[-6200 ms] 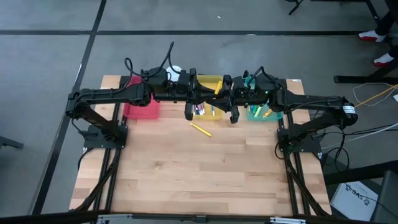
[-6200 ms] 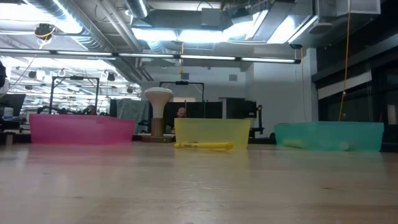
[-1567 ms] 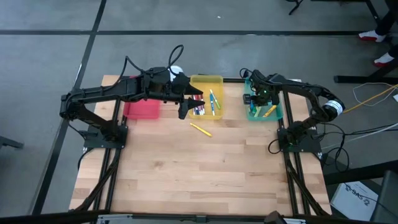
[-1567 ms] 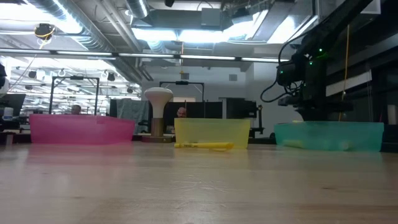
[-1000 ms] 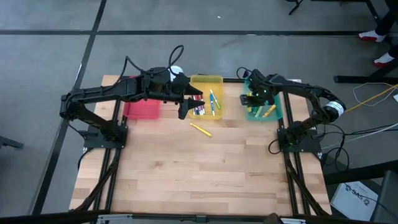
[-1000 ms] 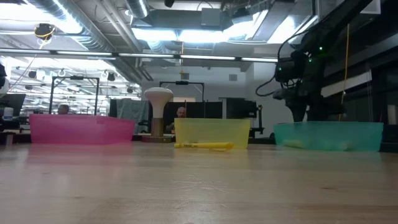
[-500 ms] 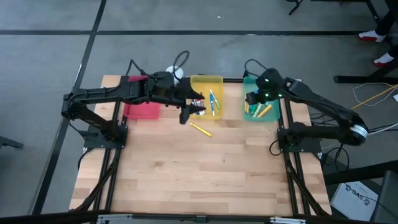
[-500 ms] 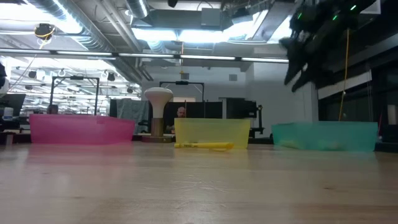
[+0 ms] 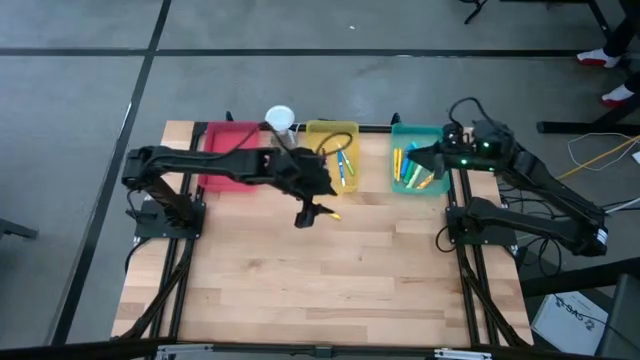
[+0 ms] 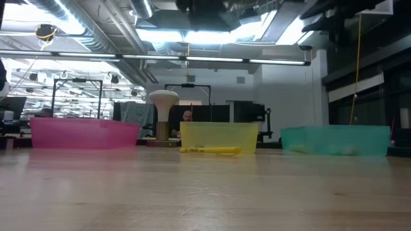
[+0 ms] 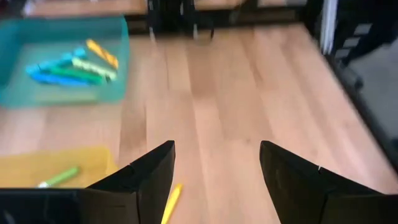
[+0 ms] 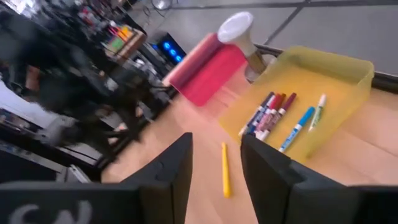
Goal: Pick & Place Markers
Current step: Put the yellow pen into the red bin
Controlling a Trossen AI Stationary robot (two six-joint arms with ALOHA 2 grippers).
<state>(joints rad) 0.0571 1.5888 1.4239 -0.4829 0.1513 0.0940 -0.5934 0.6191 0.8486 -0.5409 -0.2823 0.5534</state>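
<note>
High view, centre frame: my left pincer hangs spread over a yellow marker on the surface; my right pincer, half-spread and empty, hovers at the teal tray.

Left gripper: over the wooden table, just in front of the yellow tray — beside a loose yellow marker.
Right gripper: above the teal tray.
Red tray: far-left spot in the row.
White-topped object: between red and yellow trays.
Markers: several in yellow and teal trays.
</note>
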